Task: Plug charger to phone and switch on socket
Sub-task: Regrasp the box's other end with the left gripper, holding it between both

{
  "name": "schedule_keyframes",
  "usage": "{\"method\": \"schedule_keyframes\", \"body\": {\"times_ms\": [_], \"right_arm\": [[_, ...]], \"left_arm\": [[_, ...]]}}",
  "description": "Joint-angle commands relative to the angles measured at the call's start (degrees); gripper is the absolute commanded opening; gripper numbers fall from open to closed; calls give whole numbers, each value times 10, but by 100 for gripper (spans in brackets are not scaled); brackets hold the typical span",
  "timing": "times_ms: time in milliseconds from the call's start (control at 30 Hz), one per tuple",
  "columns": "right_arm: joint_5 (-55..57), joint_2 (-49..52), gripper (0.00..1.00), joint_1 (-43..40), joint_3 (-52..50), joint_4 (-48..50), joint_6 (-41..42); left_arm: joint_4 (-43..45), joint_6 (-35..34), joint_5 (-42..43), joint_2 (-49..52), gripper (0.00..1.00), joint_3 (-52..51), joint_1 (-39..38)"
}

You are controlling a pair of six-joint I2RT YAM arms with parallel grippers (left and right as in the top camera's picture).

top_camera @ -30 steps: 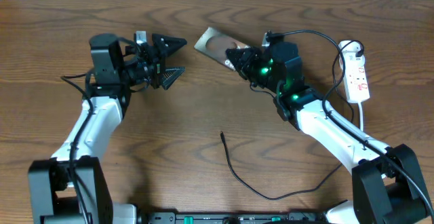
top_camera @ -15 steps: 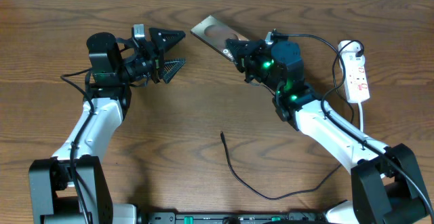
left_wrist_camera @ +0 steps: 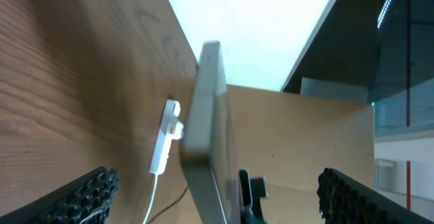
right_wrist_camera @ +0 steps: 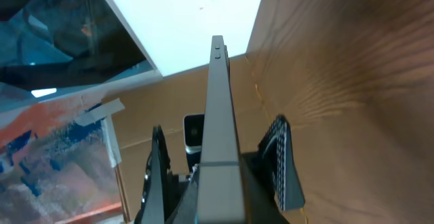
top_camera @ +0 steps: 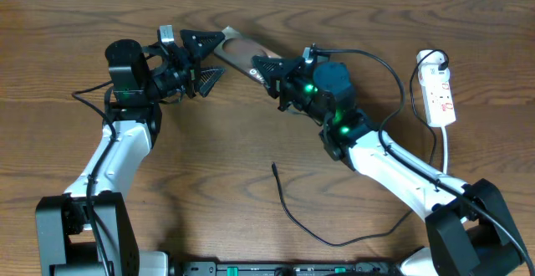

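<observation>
My right gripper (top_camera: 274, 74) is shut on the phone (top_camera: 237, 51), a flat brownish-grey slab held above the table at the back centre. The phone shows edge-on in the right wrist view (right_wrist_camera: 218, 108), clamped in my right gripper (right_wrist_camera: 218, 207). My left gripper (top_camera: 205, 54) is open, and its two fingers flank the phone's left end with gaps on both sides. In the left wrist view the phone (left_wrist_camera: 207, 115) stands edge-on between the spread fingers of my left gripper (left_wrist_camera: 213, 197). The charger (top_camera: 288, 213) lies loose on the table, its plug tip at the front centre. The white socket (top_camera: 440, 92) lies at the right.
The socket also shows in the left wrist view (left_wrist_camera: 166, 142), with its white cord hanging down. A thick black robot cable (top_camera: 393, 50) loops from the right arm toward the socket. The wooden table (top_camera: 226, 150) is bare between the arms except for the charger.
My right gripper has carried the phone to the left, toward my left gripper. The phone's left end now sits between the open left fingers. The charger and socket have not moved.
</observation>
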Motion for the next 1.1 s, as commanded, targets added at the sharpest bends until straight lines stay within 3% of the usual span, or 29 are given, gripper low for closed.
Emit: {"method": "schedule_keyframes", "body": {"times_ms": [0,467,600,833,900,1000,1067], "right_arm": [[8,-1,1,16,9,21,13],[8,-1,1,47,9,22,17],[8,-1,1,50,9,22,17],[14,-1,1,57,9,22,17],[17,-1,1,59,9,22,17],[29,-1,1,65,9,22,17],[34,-1,1,69,9,22,17]], "left_arm": [[5,-3,-24,-1,96,-3,1],[5,-38,-60,-1,95,-3,1],[5,-48,-67,-1,85,-3,1],[5,-76,-77,-1,84,-3,1],[5,-76,-76,-1,74,-3,1],[5,-76,-77,-1,47,-3,-4],[5,-76,-79,-1,43,-3,-9]]}}
